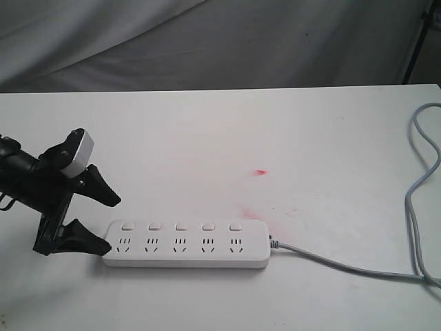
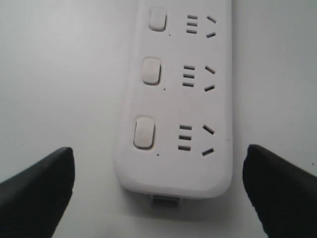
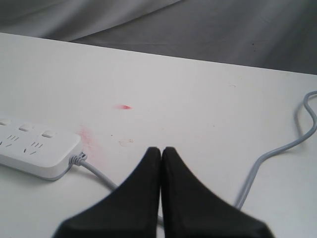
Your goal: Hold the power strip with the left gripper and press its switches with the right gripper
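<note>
The white power strip (image 1: 186, 243) lies flat near the table's front, its five switches (image 1: 180, 225) in a row along the far side. My left gripper (image 1: 108, 222) stands open at the strip's left end, one finger on either side of that end, not touching it. The left wrist view shows the strip's end (image 2: 173, 124) between the two black fingertips (image 2: 42, 183), with the nearest switch (image 2: 144, 132). My right gripper (image 3: 161, 150) is shut with nothing in it, above the table to the right of the strip (image 3: 34, 148); it is out of the exterior view.
The grey cable (image 1: 344, 265) leaves the strip's right end, runs along the table front and loops back up at the right edge (image 1: 420, 158). Pink smudges (image 1: 258, 207) mark the white table (image 1: 207, 138) beyond the strip. A grey cloth (image 1: 207, 41) hangs behind.
</note>
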You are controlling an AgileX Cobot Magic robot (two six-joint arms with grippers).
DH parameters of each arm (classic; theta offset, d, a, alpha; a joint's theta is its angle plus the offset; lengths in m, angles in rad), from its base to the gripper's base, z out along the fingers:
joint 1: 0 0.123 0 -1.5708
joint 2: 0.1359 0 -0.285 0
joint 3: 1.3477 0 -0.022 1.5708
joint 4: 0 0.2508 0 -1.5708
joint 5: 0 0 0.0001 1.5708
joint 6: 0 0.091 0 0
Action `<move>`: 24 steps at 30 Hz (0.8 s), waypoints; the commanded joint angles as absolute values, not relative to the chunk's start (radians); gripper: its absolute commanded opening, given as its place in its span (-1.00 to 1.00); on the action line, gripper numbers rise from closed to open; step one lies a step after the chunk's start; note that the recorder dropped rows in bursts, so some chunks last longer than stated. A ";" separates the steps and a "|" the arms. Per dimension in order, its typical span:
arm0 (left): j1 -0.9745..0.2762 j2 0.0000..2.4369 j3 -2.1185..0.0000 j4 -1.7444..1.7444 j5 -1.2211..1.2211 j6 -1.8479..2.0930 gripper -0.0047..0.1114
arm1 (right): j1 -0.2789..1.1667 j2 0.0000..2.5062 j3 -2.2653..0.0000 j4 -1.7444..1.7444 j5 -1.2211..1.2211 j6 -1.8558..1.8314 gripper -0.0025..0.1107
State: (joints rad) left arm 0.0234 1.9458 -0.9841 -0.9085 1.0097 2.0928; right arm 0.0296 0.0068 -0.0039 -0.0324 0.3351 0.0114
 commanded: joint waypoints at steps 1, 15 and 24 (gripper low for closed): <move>0.019 1.982 -0.989 -0.950 1.028 2.095 0.56 | 0.021 0.000 0.000 -0.038 0.334 0.008 -0.96; 0.019 2.025 -0.989 -0.935 0.993 2.095 0.34 | 0.021 0.000 0.000 -0.038 0.334 0.008 -0.96; 0.019 2.025 -0.989 -0.930 0.993 2.095 -0.39 | 0.021 0.000 0.000 -0.038 0.334 0.008 -0.96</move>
